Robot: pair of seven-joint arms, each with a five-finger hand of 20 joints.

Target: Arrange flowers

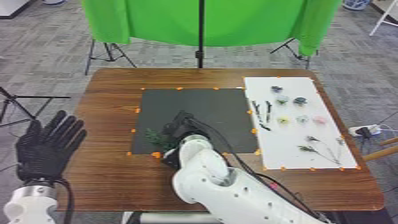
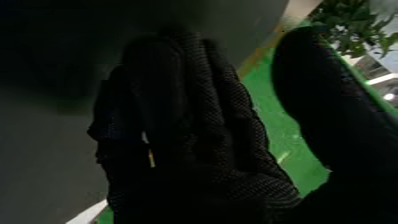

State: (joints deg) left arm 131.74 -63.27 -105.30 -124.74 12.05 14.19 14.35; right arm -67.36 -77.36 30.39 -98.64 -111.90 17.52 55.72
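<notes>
In the head view my right hand (image 1: 183, 125) is low over the black sheet (image 1: 169, 102), beside green leaves (image 1: 158, 138) at the sheet's lower left. The right wrist view has the same hand (image 2: 191, 120) partly open, its fingers curled and the thumb held apart, with green leaves (image 2: 351, 22) beyond the thumb. Small flower heads, among them a yellow one (image 1: 282, 120), a pink one (image 1: 320, 120) and a dark blue-green one (image 1: 299, 101), lie on the white sheet (image 1: 284, 137). Dark twigs (image 1: 268, 111) and thin stems (image 1: 325, 154) lie there too. My left hand (image 1: 44, 152) is open at the table's left edge.
Orange tape pieces (image 1: 179, 88) mark the borders of both sheets on the brown table (image 1: 111, 102). A green cloth (image 1: 151, 22) hangs on a stand behind the table. A dark cable (image 1: 231, 150) runs along my right arm.
</notes>
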